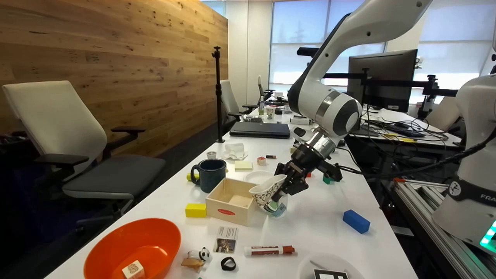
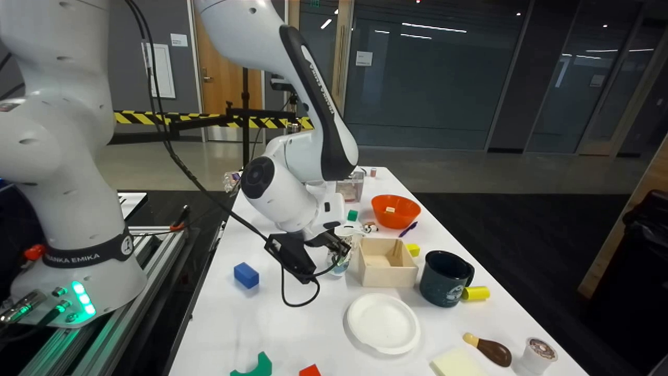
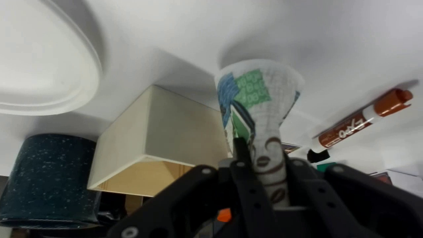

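**My claw [image 3: 263, 150] has the paper cup [image 3: 259, 82] by its wall**

My black fingers fill the foreground of the wrist view, drawn close together with the cup's leaf-patterned side crumpled between them. I have it near the top; in an exterior view its mouth [image 1: 268, 183] is squashed to a slim oval and the cup leans. It is just beside the light wooden box [image 3: 188, 129], which sits between it and the dark mug [image 3: 53, 181].

I judge the step in hand to be securing this grip. Thin paper creases readily, so I want just enough pressure to stop it slipping and no more. Any lift should be straight and slow, since a swing toward the box would likely knock or snag its wall.

I cannot tell whether the cup's base rests on the white table [image 1: 321, 228], whether its side brushes the box, or whether anything is inside, as the pinched mouth shows too little. In the wrist view the frame edge cuts the white plate [image 3: 43, 59], and my own linkage covers much of the lower part, where an orange patch [image 3: 224, 215] stays unidentifiable. The orange bowl [image 1: 130, 234] runs off the bottom of an exterior view.
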`<act>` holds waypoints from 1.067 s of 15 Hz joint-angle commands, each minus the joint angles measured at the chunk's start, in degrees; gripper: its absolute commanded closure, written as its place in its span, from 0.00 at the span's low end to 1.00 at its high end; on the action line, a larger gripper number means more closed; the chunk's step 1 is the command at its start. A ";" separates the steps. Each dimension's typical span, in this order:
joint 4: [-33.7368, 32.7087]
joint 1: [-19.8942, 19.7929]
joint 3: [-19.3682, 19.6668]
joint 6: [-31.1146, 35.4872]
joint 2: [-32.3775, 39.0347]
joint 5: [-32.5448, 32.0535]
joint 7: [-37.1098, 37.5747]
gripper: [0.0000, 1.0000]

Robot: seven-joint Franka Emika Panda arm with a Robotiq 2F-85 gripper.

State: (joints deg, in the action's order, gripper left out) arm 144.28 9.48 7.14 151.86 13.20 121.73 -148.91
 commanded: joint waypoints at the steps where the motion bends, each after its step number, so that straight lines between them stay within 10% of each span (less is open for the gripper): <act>1: 4.04 -0.50 -3.09 3.70 -5.85 -5.29 6.26 1.00; 16: 6.88 0.64 -5.11 6.57 -13.88 -11.01 14.14 0.99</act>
State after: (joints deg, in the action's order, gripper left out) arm 150.19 10.01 2.12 157.35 1.30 110.82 -134.98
